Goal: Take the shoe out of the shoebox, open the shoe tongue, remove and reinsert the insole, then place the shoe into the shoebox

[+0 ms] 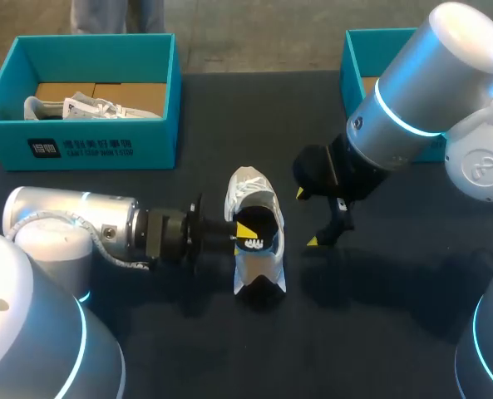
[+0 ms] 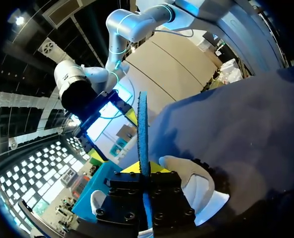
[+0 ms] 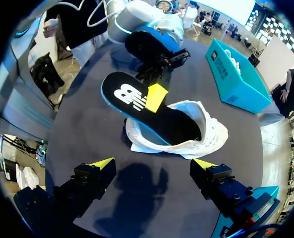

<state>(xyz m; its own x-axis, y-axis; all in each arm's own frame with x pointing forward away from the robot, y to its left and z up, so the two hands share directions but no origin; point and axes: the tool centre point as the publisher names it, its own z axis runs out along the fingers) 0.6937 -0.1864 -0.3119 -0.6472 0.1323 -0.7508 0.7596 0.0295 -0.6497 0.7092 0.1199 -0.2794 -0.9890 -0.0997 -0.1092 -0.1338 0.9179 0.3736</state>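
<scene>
Shoe [image 1: 250, 195] lies mid-counter [image 1: 396, 332], well in from every edge. Insole [image 3: 124, 94] stands partly out of the shoe's opening, heel end raised clear.

Insole is judged light, thin and floppy, and best pinched at the heel end, across its thickness. Upper is judged soft and liable to be dragged along unless steadied.

Left pincer [image 2: 144, 169] is clenched on the insole's heel end, its arm laid out level from the left edge. Right pincer [image 3: 151, 166] is released, fingers spread wide, and hovers just beside the shoe on the right-edge side.
</scene>
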